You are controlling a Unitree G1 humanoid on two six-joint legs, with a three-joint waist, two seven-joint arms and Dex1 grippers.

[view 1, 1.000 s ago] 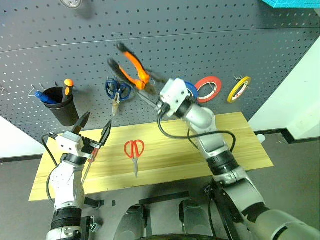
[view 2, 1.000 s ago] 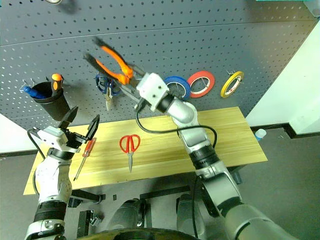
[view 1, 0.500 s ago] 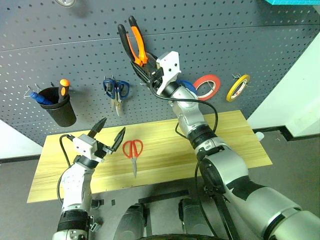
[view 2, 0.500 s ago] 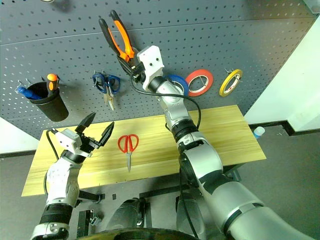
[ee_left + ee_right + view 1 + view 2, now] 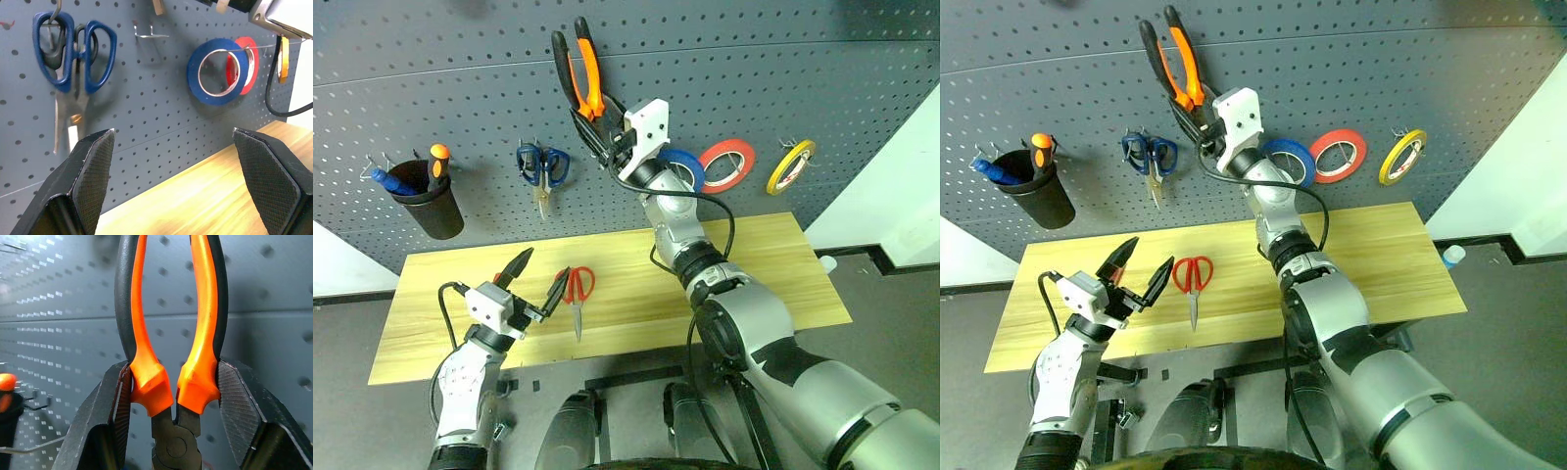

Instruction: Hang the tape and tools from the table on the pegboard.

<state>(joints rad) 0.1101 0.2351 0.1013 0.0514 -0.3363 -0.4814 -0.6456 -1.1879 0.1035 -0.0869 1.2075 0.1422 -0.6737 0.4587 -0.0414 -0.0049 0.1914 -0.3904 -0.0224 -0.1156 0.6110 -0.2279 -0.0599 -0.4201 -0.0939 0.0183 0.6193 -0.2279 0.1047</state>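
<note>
The right arm reaches up to the pegboard, its gripper clamped on the pliers just above the pivot, handles pointing up against the board. The left arm sits low over the table's front edge, forearm rising, its gripper spread wide and empty, aimed toward the board. The red scissors lie flat on the table just beside that gripper. The yellow tape hangs on a hook at the board's right, past the red roll and blue roll
</note>
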